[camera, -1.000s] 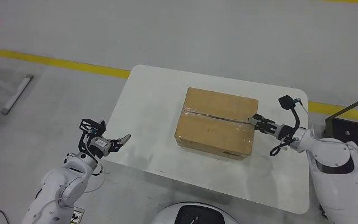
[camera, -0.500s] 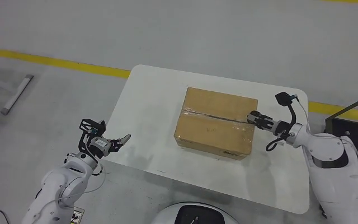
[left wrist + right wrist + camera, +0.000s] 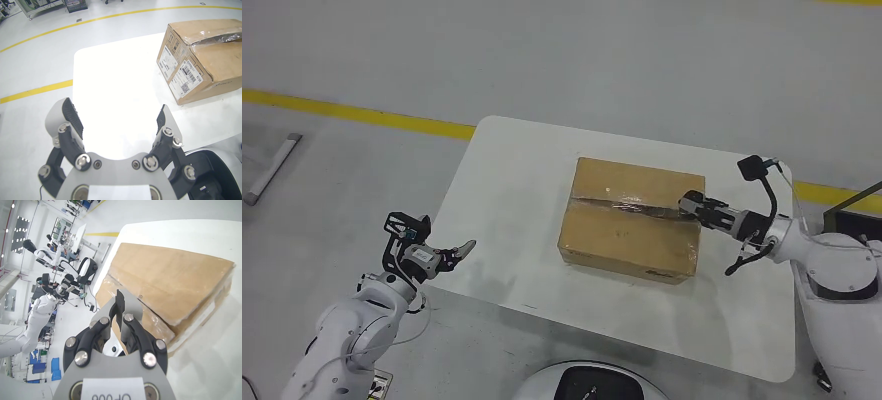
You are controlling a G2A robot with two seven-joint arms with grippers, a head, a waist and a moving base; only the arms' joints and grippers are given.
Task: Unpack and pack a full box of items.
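A brown cardboard box lies on the white table, its top flaps parted along the middle seam, with loose clear tape at the gap. My right gripper is shut with nothing between its fingers, its tip over the box's top at the right end of the seam. In the right wrist view that gripper sits just above the parted seam of the box. My left gripper stands open at the table's left edge, well away from the box, holding nothing.
Bare table surface lies between the left gripper and the box. A yellow floor line runs behind the table. A dark object stands off the table's right side.
My right gripper has moved from the box's right edge up onto its top at the seam end. The box has shifted slightly. The left arm has kept still.
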